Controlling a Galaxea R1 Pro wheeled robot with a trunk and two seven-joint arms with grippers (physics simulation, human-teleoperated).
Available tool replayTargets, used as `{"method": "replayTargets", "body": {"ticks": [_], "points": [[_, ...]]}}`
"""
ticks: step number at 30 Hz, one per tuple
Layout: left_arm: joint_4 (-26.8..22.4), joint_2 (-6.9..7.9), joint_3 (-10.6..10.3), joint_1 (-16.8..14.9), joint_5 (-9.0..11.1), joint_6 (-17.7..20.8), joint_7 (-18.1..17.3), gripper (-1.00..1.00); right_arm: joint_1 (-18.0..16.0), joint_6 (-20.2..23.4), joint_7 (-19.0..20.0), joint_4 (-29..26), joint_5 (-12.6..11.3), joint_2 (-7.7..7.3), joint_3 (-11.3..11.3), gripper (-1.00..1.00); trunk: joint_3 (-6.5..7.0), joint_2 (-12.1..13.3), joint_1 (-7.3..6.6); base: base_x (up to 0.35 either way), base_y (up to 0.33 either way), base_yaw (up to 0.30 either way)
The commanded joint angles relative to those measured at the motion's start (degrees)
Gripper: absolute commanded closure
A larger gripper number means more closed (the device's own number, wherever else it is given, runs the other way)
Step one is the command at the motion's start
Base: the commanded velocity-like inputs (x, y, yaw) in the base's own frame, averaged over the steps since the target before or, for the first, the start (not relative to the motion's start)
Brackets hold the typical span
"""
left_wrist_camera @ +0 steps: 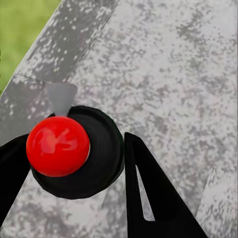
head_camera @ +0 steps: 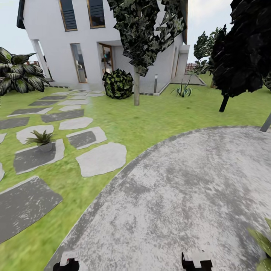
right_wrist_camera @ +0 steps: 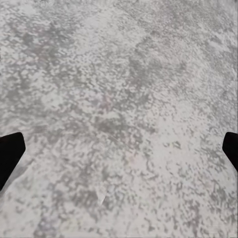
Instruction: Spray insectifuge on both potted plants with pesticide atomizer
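The grey mottled patio [head_camera: 195,195] curved through the lawn [head_camera: 158,116], stepping stones [head_camera: 101,159] left (a white house [head_camera: 113,41] far behind). One potted plant [head_camera: 42,140] stood on a far-left stone. The left gripper [left_wrist_camera: 74,168] clasped a black object with a red ball [left_wrist_camera: 58,146]; the right gripper [right_wrist_camera: 119,148] hung with fingers spread wide.

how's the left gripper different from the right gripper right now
The left gripper has its fingers close around a black object with a red ball on it; the right gripper holds nothing. The left gripper's fingers reach well into its wrist view, while the right gripper's fingers sit far apart at the edges, so it is open. Both hang over the grey mottled patio.
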Motion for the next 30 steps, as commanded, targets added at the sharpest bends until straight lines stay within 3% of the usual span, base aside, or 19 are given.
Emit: {"method": "replayTargets", "body": {"ticks": [1,30], "points": [[0.07,-0.01,0.47,-0.04,0.20,-0.11,-0.55,1.00,-0.03,-0.15,-0.23,0.07,0.61,0.00,-0.43,-1.00,-0.05,-0.02,0.03,0.338,0.000,0.130],[0.07,-0.01,0.47,-0.04,0.21,-0.11,-0.55,1.00,-0.04,-0.15,-0.23,0.08,0.61,0.04,-0.43,-1.00,-0.05,-0.02,0.03,0.340,0.000,0.261]]}}
